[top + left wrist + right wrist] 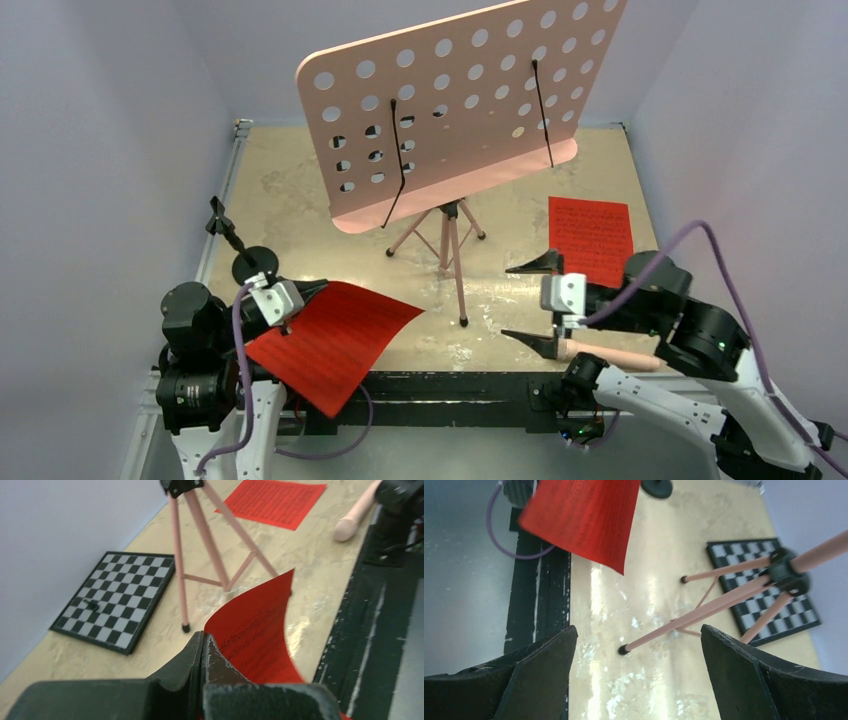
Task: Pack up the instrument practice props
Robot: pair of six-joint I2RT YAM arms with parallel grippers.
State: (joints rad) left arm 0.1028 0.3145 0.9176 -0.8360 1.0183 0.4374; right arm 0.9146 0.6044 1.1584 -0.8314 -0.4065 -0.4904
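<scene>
Left gripper (303,293), lower left of the top view: closed on one edge of a red sheet (335,340). The sheet is lifted off the table (300,200) and curls toward the frame centre, its lower corner over the black strip at the near edge. In the left wrist view the fingers (195,655) are pressed together with the sheet (255,630) between them.

Right gripper (531,303), lower right: open wide, nothing between the fingers (539,665).

Music stand (460,100): upright at centre, perforated desk tilted, three thin legs on the table.

Second red sheet (592,238): flat on the table, right of the stand's legs.

Tube (610,353): lying just under the right gripper, partly hidden by the arm.

Peg stand (250,262): left side, just above the left gripper.

Chessboard (117,597): flat on the table beyond the stand's legs, near the wall.
</scene>
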